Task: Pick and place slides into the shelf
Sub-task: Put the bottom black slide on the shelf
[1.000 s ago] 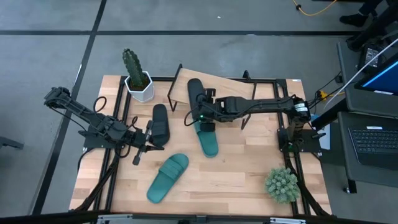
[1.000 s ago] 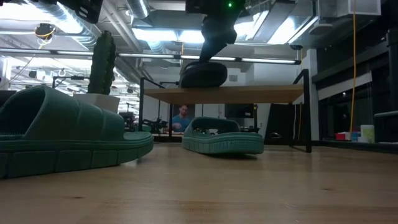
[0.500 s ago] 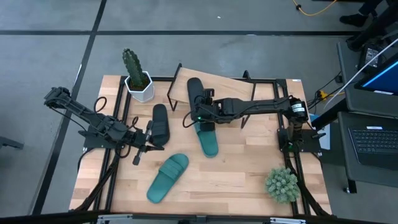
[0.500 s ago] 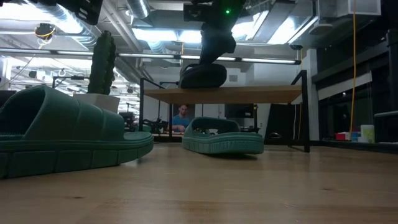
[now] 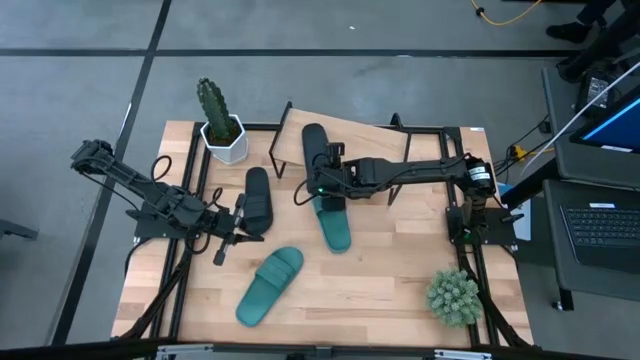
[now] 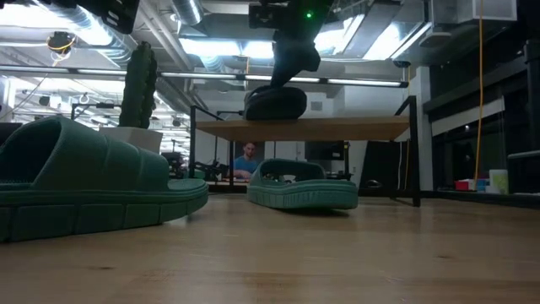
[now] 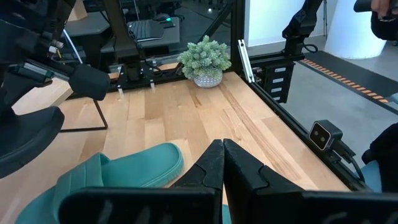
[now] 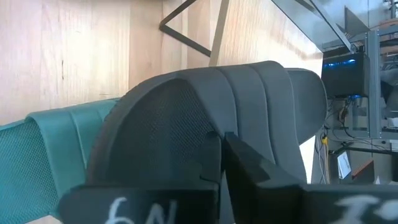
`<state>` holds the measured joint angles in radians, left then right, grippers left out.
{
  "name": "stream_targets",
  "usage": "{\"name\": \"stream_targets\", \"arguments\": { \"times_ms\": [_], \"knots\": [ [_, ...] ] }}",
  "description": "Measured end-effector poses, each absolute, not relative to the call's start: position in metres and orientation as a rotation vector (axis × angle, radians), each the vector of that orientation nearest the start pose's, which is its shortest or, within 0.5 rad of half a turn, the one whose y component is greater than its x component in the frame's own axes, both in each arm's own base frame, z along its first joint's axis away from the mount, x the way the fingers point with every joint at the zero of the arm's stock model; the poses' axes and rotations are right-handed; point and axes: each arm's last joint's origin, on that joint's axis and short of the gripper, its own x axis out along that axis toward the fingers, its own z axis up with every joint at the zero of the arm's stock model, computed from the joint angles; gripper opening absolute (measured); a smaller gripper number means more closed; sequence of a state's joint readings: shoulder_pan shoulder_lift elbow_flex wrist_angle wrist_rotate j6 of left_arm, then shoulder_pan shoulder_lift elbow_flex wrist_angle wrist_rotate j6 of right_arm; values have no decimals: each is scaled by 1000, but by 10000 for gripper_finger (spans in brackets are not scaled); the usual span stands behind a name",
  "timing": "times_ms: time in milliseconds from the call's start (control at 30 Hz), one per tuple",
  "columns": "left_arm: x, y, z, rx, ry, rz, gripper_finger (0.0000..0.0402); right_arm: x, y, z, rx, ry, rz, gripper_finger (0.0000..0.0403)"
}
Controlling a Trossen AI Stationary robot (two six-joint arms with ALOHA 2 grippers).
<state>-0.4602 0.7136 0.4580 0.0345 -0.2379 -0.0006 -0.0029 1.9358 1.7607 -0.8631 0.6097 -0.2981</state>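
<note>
A black slide lies sole down on the shelf, its heel toward the table's near edge. My right gripper is shut and slants down over that slide's footbed, behind the strap. A teal slide lies on the table partly under the shelf's near edge. A second black slide and a second teal slide lie on the table farther left. My left gripper hangs shut beside the second black slide and holds nothing. My right gripper's shut fingertips stand at the heel part of the footbed of the black slide on the shelf, coming slanting down from the table's right. I cannot tell whether they touch it. The slide rests flat on the shelf board.
A cactus in a white pot stands at the far left and a small succulent at the near right. A black metal frame runs round the table. A person shows far behind the shelf.
My right gripper has tipped a little above the black slide on the shelf. The slide stays where it was.
</note>
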Motion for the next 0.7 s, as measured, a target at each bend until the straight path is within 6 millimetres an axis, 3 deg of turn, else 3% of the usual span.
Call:
{"name": "stream_targets", "arguments": {
  "times_ms": [700],
  "knots": [
    [152,-68,251,77,209,-221,0,426,-24,304,-647,909,-645,6]
  ]
}}
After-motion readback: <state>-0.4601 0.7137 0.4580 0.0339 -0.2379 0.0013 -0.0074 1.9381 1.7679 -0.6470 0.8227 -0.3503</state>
